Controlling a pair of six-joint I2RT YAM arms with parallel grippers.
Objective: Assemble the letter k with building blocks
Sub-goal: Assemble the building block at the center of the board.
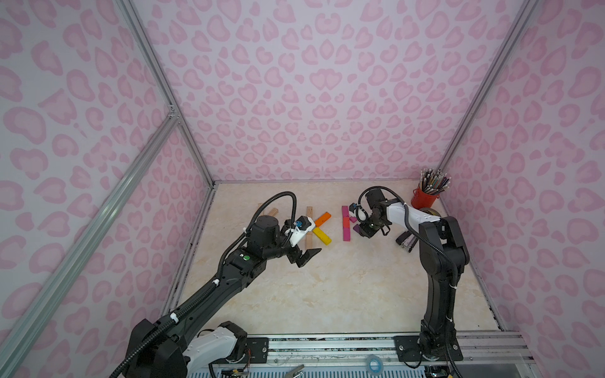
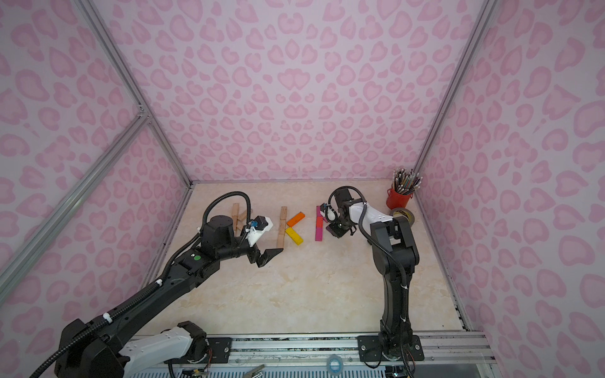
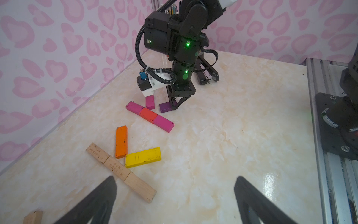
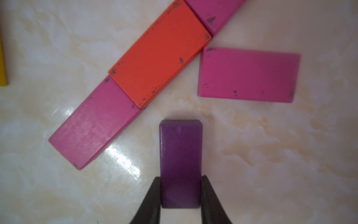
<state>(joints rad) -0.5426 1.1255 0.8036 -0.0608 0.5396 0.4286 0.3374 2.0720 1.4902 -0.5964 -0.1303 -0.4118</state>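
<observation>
Building blocks lie on the marble tabletop. A line of plain wooden bars (image 1: 309,229) has an orange block (image 1: 322,218) and a yellow block (image 1: 322,236) slanting off it. To the right, a magenta-red-magenta line (image 1: 346,223) lies with a loose magenta block (image 4: 248,74) beside its red block (image 4: 160,52). My right gripper (image 4: 181,177) is shut on a purple block (image 4: 180,153), held low just right of that line. My left gripper (image 3: 175,179) hangs open over bare table near the wooden bars' (image 3: 120,171) near end, holding nothing.
A red cup of pencils (image 1: 425,196) and a grey tape roll (image 2: 402,214) stand at the back right corner. A black stapler-like tool (image 1: 406,242) lies beside the right arm. Loose wooden blocks (image 2: 236,214) lie at the back left. A metal rail (image 1: 327,343) runs along the front.
</observation>
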